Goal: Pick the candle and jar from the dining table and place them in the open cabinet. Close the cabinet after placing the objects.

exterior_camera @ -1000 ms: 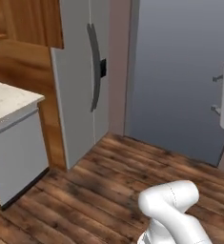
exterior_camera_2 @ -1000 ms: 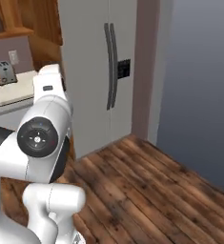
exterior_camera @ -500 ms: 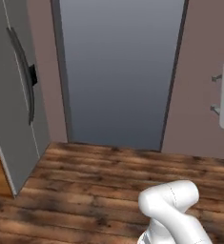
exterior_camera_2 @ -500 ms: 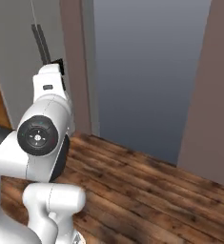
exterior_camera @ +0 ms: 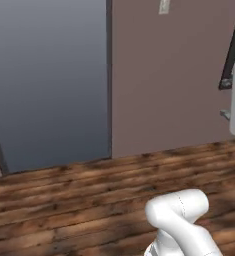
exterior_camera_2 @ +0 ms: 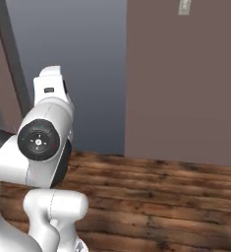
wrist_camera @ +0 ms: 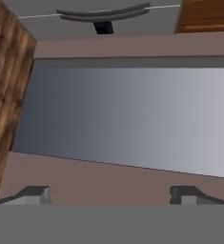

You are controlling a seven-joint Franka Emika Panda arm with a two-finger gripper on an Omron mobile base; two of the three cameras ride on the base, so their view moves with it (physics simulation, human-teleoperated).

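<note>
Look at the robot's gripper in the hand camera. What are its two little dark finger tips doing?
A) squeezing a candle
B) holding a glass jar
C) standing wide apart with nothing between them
C: the two-finger gripper stands open, only mauve wall showing between its tips.

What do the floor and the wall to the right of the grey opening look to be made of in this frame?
Floor: looks like dark brown wood planks with a slight sheen, going by the long board seams and grain streaks. Wall: a flat, matte mauve-brown surface with no texture, probably painted plaster, though the rendering leaves that open. A small pale switch plate sits high on it.
</note>
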